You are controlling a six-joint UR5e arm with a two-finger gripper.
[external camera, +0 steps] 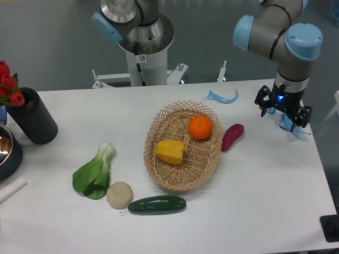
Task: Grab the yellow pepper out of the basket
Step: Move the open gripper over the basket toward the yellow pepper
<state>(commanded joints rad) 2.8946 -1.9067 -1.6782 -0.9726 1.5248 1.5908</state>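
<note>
The yellow pepper [170, 151] lies in the left-middle of the oval wicker basket [204, 171] at the table's centre. A round orange fruit [200, 127] sits in the basket's far right part, just behind the pepper. My gripper [283, 112] hangs at the far right of the table, well away from the basket, well above the tabletop. Its dark fingers are spread apart and hold nothing.
A purple eggplant [232, 137] lies right of the basket. A green cucumber [157, 205], a beige round vegetable [119, 194] and a bok choy [94, 172] lie front left. A black vase with red tulips [30, 116] stands far left. Blue plastic pieces [223, 97] lie behind.
</note>
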